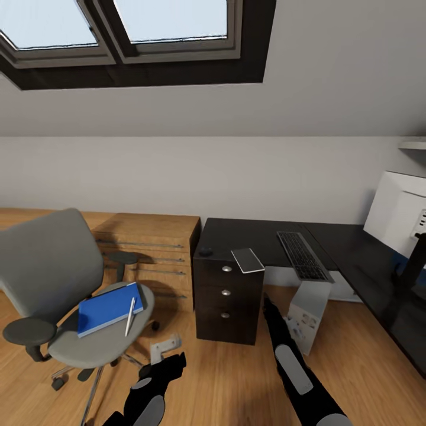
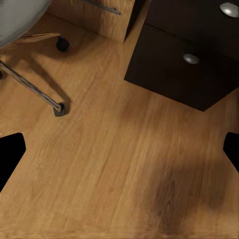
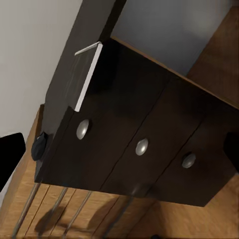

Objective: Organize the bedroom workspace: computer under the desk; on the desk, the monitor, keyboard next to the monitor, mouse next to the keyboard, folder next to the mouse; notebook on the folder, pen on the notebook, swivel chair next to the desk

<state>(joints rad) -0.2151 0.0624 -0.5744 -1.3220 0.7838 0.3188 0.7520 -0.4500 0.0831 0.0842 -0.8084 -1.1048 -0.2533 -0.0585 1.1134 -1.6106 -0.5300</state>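
Folder [image 1: 110, 308] lies on swivel chair [image 1: 53, 266] seat, pen [image 1: 129, 316] across its edge. Notebook [image 1: 247, 260] sits on desk [image 1: 260, 236] corner over drawers. Left gripper [image 1: 168, 365] and right gripper [image 1: 267, 303] both spread wide, empty. Advice: clear pen first, then lift folder flat.

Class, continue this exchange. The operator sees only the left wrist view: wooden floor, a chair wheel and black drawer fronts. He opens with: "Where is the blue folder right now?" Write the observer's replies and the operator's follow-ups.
Observer: The folder lies on the seat of the swivel chair, with the pen along its right edge.
Operator: And the notebook?
Observer: The notebook lies on the desk above the drawers, jutting a little past the front edge.
Operator: Is the mouse up there too?
Observer: Yes, the mouse sits near the desk's left corner, apart from the keyboard.
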